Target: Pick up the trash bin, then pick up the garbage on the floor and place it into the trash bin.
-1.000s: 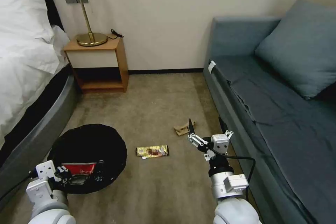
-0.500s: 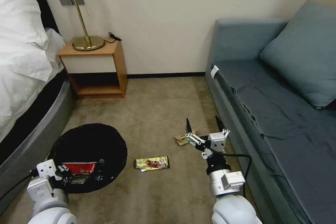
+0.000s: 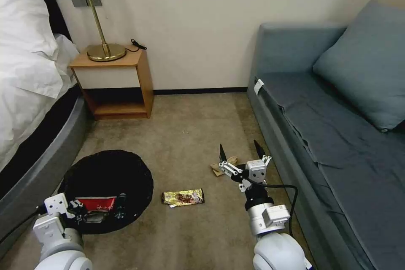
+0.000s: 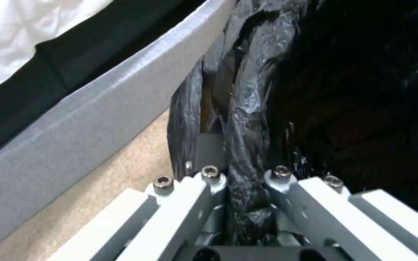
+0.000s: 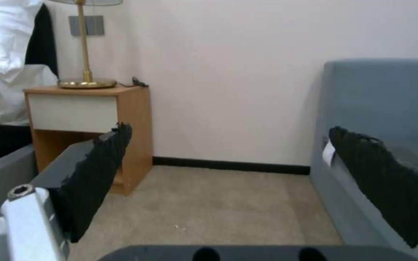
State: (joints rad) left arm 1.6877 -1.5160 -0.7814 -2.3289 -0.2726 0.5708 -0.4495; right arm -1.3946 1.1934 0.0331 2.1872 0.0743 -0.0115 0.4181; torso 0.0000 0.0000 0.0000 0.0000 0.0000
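Currently: round trash bin with crinkly black liner (image 3: pixel 107 177), beside the bed, rim pinched by left hand (image 4: pixel 245 203); may slip. Flat gold-brown snack wrapper (image 3: pixel 183 197), on carpet. Right hand (image 3: pixel 239 156), fingers spread above crumpled tan paper (image 3: pixel 221 165); may misgrasp.

One trash bin (image 3: pixel 107 168) held one red-and-white wrapper (image 3: pixel 96 203); one gold snack wrapper (image 3: pixel 183 197) and one crumpled tan paper (image 3: pixel 221 165) lay on the carpet (image 3: pixel 190 135).
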